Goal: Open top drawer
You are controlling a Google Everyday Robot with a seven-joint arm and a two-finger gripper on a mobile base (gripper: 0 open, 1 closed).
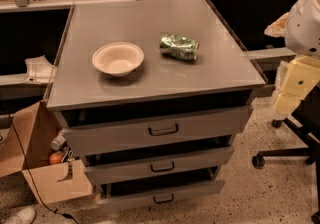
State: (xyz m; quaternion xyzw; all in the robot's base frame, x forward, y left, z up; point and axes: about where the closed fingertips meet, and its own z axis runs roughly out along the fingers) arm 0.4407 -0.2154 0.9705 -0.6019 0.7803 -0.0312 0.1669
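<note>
The top drawer (pixel 200 124) is the tallest grey drawer front, just under the cabinet top, with a dark loop handle (pixel 163 130) at its centre. It stands slightly out, with a dark gap above it. My gripper (pixel 288 102) is the cream-coloured end of the arm at the right edge. It hangs beside the cabinet's right front corner, clear of the drawer and well right of the handle.
A paper bowl (pixel 118 58) and a crushed green can (pixel 179 47) lie on the cabinet top (pixel 150 83). Two shallower drawers (pixel 160 165) sit below. An open cardboard box (pixel 40 168) stands at lower left, an office chair base (pixel 285 155) at right.
</note>
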